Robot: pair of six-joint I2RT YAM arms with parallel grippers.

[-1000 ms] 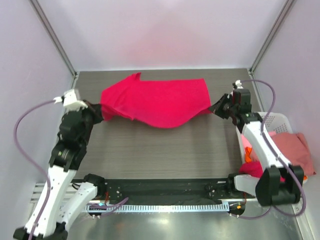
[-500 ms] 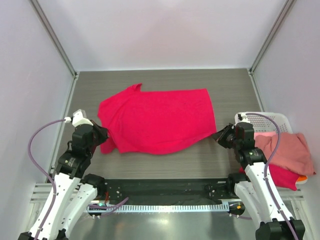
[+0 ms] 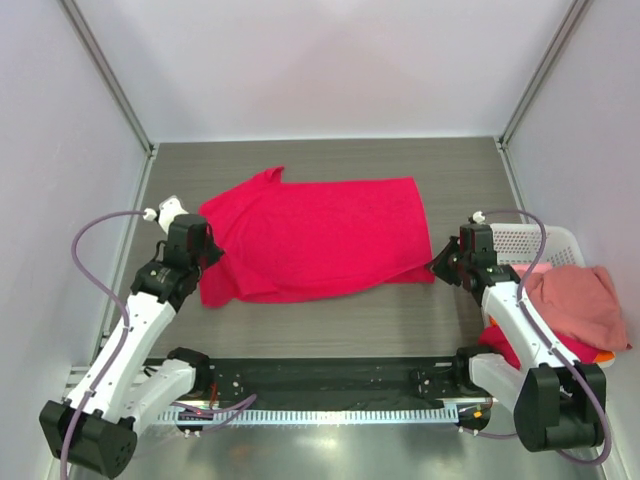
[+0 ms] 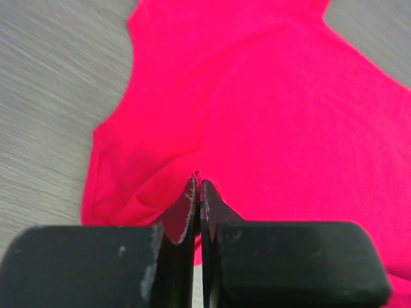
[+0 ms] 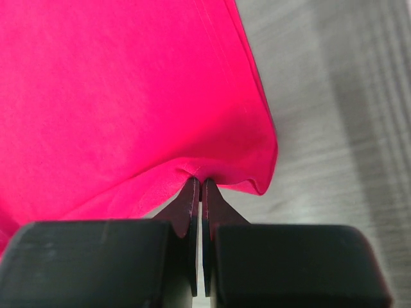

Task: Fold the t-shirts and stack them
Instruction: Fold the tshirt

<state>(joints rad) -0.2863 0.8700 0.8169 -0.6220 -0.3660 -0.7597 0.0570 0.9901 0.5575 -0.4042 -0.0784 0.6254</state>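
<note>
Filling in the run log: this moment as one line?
left gripper: shut on crimson t-shirt, sleeve side | right gripper: shut on its hem corner | shirt: spread on table

Soft, even light is falling from overhead, leaving only faint shadows on the table (image 3: 330,325); the metal strip (image 3: 400,450) at the near edge is glaring. In the wrist views the crimson t-shirt (image 4: 289,109) is oversaturating, and the wood grain is blurring.
</note>
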